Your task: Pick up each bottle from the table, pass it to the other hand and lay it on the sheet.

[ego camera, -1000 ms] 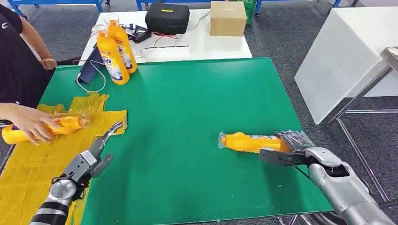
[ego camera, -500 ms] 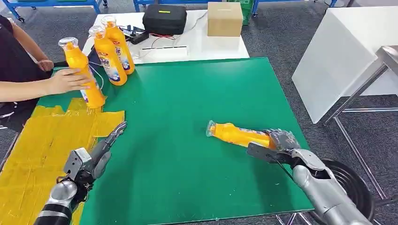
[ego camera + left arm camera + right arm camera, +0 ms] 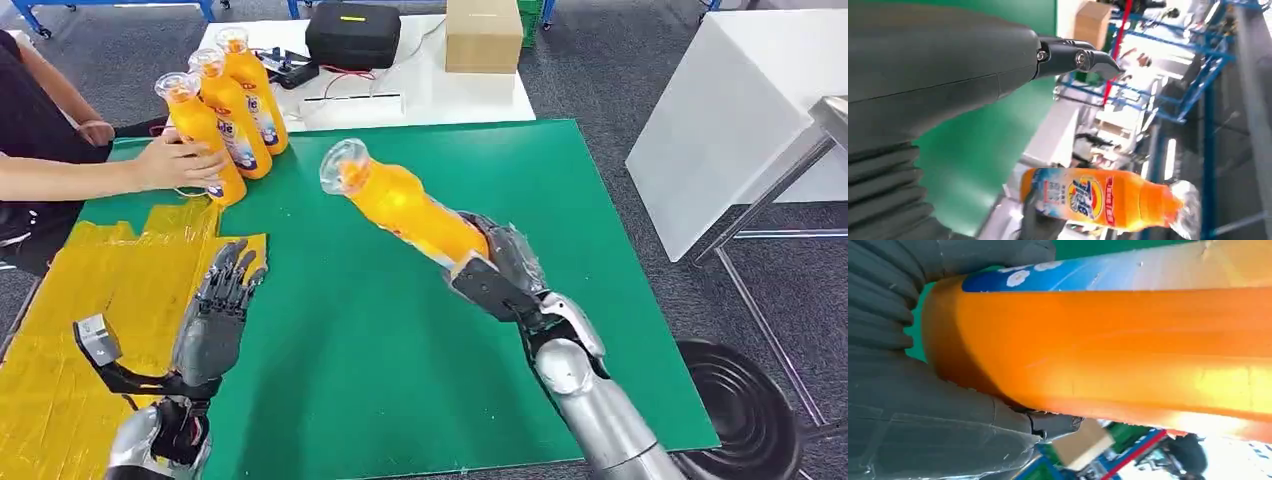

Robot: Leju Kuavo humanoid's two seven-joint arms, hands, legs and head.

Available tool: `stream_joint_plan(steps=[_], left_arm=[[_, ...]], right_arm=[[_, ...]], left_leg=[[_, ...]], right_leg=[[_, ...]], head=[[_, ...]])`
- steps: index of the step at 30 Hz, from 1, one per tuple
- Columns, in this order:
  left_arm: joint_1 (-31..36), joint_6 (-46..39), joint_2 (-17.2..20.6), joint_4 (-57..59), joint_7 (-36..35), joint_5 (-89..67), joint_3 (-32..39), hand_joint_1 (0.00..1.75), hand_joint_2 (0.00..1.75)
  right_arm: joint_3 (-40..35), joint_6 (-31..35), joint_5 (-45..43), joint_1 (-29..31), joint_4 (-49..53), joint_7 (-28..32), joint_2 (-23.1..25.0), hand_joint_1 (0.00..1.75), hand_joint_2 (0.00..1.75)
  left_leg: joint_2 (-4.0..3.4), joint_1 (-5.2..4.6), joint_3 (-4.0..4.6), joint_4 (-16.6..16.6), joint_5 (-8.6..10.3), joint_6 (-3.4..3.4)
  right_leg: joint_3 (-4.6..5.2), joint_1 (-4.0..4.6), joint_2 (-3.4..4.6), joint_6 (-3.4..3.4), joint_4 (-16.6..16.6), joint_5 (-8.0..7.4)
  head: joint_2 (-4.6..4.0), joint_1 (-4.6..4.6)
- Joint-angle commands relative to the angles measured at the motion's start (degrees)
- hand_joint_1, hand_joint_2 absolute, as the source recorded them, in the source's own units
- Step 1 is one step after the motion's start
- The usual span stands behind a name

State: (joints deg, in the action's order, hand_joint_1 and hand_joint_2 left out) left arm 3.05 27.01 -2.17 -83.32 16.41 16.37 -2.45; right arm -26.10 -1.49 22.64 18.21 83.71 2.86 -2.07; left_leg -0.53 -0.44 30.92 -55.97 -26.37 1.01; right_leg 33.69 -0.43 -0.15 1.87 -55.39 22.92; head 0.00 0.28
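Two hands show above the green table [image 3: 420,400]. The right hand [image 3: 497,268] grips the base end of an orange bottle [image 3: 405,208], lifted off the table and tilted, its clear cap toward the far left; in the right wrist view the thumb and fingers wrap the bottle's orange body and blue label. The left hand [image 3: 217,315] holds nothing, its dark fingers [image 3: 232,272] spread and raised upright over the near left part of the table, beside the yellow sheet [image 3: 70,330]. In the left wrist view the held bottle lies across the background beyond the left thumb.

Farther out, a person's hand [image 3: 178,163] rests on one of three upright orange bottles [image 3: 232,105] standing in a row at the table's far left corner, just past the sheet's far edge. Beyond the green table stands a white table [image 3: 440,95] carrying a black case [image 3: 353,33], a cardboard box [image 3: 484,35] and some cables. A white block stands to the right on the grey floor.
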Motion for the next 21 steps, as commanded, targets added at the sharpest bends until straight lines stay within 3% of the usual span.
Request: stream_joint_plan(steps=[1,8,21], left_arm=[[0.9,-3.8,-4.3,-3.2,0.1,-2.0,-3.6,0.00,1.75],[2.0,-6.4,-5.0,-4.1,0.8,-3.9,-7.6,0.00,1.75],[2.2,-3.8,-5.0,-3.7,1.3,-1.3,-10.1,0.00,1.75]], right_arm=[[-8.2,0.6,-0.1,4.0,-1.6,-0.5,4.5,1.75,1.75],[-14.5,1.6,0.1,5.6,-8.1,-1.4,8.5,1.75,1.75],[-19.6,0.9,1.2,6.7,-15.9,-1.8,10.6,1.75,1.75]], left_leg=[[-0.01,0.00,-0.03,0.0,-0.05,-0.05],[-0.02,0.09,-0.12,0.0,-0.10,-0.12],[0.04,0.14,-0.17,0.0,-0.11,-0.11]], right_leg=[[-0.02,0.00,0.05,-0.02,0.0,0.02],[-0.10,0.08,0.07,-0.06,0.0,0.05],[-0.19,0.13,0.02,-0.05,0.0,0.07]], head=[[0.00,0.00],[0.00,0.00],[0.00,0.02]])
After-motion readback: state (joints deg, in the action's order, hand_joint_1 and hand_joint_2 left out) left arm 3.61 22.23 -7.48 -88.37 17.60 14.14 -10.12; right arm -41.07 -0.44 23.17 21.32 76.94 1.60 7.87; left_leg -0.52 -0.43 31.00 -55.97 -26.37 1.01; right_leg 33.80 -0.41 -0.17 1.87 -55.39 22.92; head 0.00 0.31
